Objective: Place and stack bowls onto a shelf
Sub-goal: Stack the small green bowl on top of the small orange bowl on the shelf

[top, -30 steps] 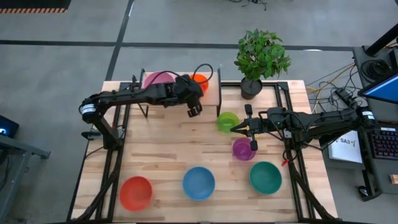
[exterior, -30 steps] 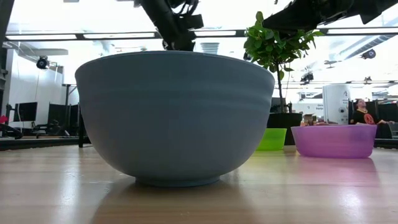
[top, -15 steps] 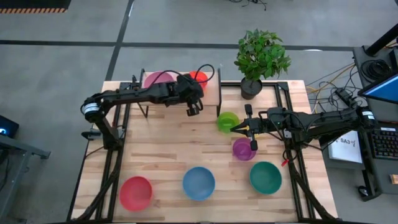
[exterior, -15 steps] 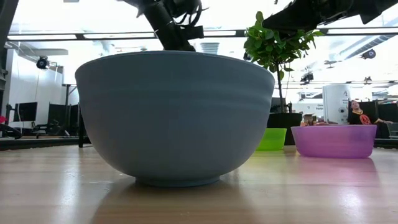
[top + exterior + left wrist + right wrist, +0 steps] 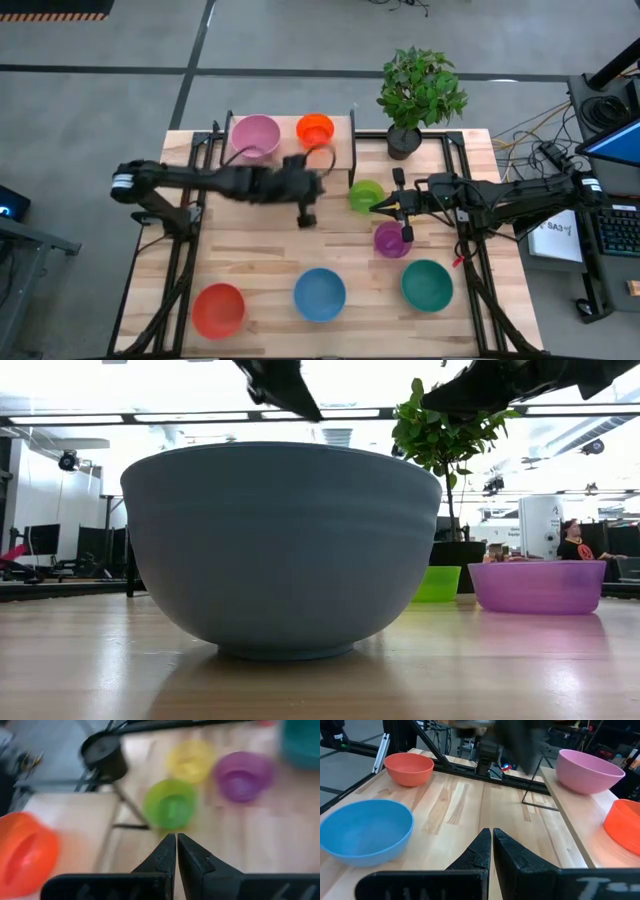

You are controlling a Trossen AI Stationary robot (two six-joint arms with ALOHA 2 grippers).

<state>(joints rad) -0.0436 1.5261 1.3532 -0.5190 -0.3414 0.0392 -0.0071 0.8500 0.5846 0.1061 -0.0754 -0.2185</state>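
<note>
The shelf (image 5: pixel 338 152) stands at the table's far side and carries a pink bowl (image 5: pixel 254 135) and an orange bowl (image 5: pixel 315 128), side by side on their bases. My left gripper (image 5: pixel 305 216) hovers shut over bare table just near of the shelf, holding nothing; its wrist view shows the fingers (image 5: pixel 176 844) closed. My right gripper (image 5: pixel 382 207) hangs shut between the green bowl (image 5: pixel 366 194) and the purple bowl (image 5: pixel 390 238). A yellow bowl (image 5: pixel 190 760) shows clearly only in the left wrist view. Red-orange (image 5: pixel 219 309), blue (image 5: pixel 320 293) and teal (image 5: pixel 427 284) bowls rest along the near edge.
A potted plant (image 5: pixel 420 95) stands at the far right by the shelf's end. Black frame rails (image 5: pixel 465 170) run along the table's sides. In the low view the blue bowl (image 5: pixel 280 545) fills the foreground. A person (image 5: pixel 575 545) sits in the room beyond.
My left gripper has shut and drawn back from the orange bowl on the shelf toward the table's near edge, the arm swinging leftward. The orange bowl stays on the shelf beside the pink one.
</note>
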